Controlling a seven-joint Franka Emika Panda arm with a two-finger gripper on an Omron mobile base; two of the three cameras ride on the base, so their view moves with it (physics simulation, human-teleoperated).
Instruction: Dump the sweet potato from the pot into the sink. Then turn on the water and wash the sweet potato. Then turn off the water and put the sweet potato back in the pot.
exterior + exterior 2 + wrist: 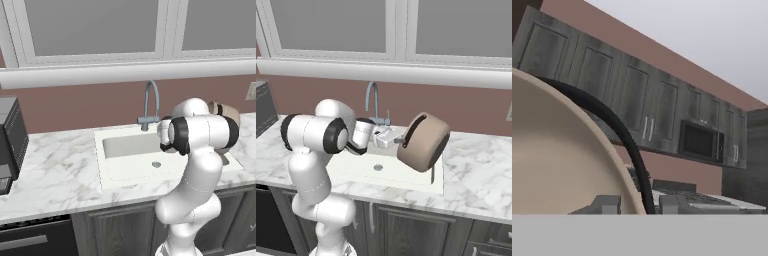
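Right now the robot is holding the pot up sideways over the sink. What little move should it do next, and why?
Probably tip the pot a bit further, mouth down. The gripper is shut on its handle, holding it tilted on its side above the right end of the sink. No sweet potato shows in the basin around the drain, so it likely hasn't dropped out yet.

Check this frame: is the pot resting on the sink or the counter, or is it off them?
Apart. In the right base view the pot hangs tipped on its side above the sink, with the basin rim showing below it, carried at its handle by the gripper.
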